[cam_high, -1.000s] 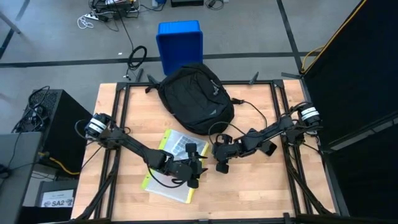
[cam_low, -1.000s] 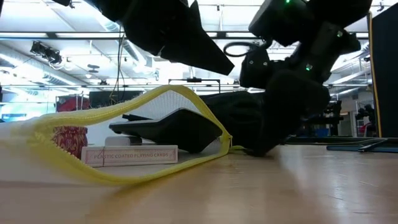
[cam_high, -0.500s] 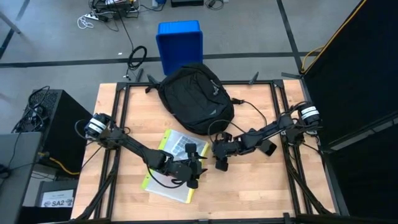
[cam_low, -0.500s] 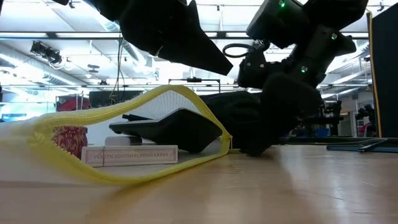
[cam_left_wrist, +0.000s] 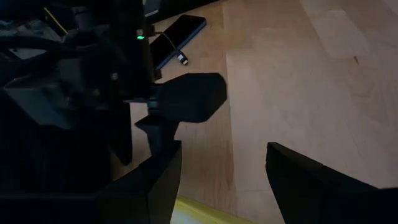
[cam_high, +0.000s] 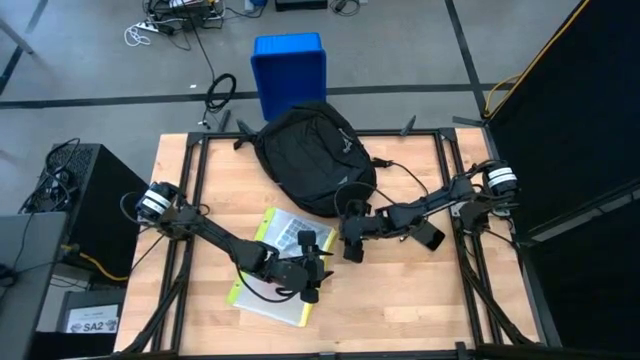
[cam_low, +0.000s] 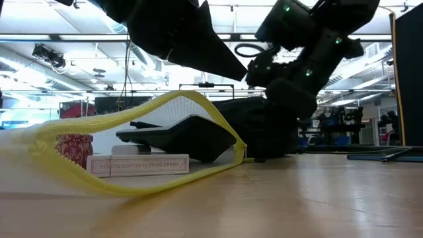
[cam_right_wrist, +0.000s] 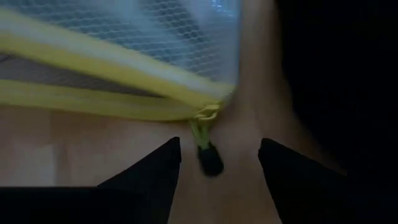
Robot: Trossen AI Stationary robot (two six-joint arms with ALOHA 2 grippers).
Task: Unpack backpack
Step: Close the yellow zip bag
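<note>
The black backpack (cam_high: pixel 315 155) lies on its side at the table's far middle. Near it, toward the near edge, lies a clear mesh pouch with a yellow rim (cam_high: pixel 272 228). Its mouth (cam_low: pixel 99 124) arches up, and a card box (cam_low: pixel 142 164) and a dark item (cam_low: pixel 185 135) lie inside. My left gripper (cam_high: pixel 312 285) hangs open over the pouch, with the yellow rim (cam_left_wrist: pixel 199 214) showing between its fingers. My right gripper (cam_high: pixel 350 248) is open between pouch and backpack, its fingers on either side of the pouch's black zipper pull (cam_right_wrist: pixel 209 160) without touching it. My left gripper (cam_left_wrist: pixel 224 180) is open right above the pouch's raised rim (cam_low: pixel 188 98); I cannot tell whether a finger touches it. My right gripper touches nothing.
A blue plastic bin (cam_high: pixel 290 65) stands on the floor past the table's far edge. A phone with a cable (cam_left_wrist: pixel 180 34) lies on the table behind the right arm. A black cable (cam_high: pixel 400 170) runs beside the backpack. Bare wood lies at the near right (cam_high: pixel 410 300).
My right gripper has moved toward the far edge and slightly left, closer to the backpack, opening wider. The left gripper and the pouch have kept still.
</note>
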